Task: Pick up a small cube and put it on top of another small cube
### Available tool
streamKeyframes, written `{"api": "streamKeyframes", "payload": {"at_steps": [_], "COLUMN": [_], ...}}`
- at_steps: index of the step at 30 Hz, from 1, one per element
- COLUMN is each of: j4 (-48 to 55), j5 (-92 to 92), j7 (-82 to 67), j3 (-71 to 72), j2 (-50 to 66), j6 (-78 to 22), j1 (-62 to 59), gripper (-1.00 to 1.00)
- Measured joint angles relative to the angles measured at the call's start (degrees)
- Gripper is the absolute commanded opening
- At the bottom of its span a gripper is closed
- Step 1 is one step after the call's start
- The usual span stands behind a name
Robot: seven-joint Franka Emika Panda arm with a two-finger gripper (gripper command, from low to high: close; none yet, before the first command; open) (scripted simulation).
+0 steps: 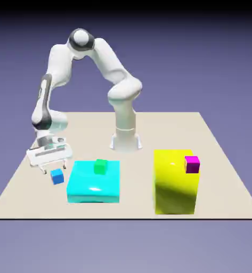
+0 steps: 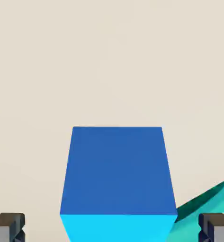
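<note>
Fingers point(image 2: 112, 227) spread wide, holding nothing, one grey tip in each bottom corner of the hand view, and the blue cube point(image 2: 117, 170) sits squarely between them with clear gaps on both sides, resting on the pale surface point(image 2: 109, 56). This looks like the approach to the pick: the next move calls for dropping straight down until the tips flank the cube, then closing. Off to one side waits the green cube point(image 1: 100, 166), perched on the cyan block point(image 1: 94, 184), the stacking target.
</note>
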Motion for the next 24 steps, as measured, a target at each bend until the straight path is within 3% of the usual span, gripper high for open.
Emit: {"api": "streamKeyframes", "payload": {"at_steps": [8,24], "j4": [-2.9,5.8], "j5": [-0.4,-18.1], "j7": [2.7,-15.6], "j3": [4.5,37.7], "j2": [12.2,15.8], "j6": [-10.9,-31.0], "j1": [-8.2,17.2], "gripper": [-1.0,-1.0]}}
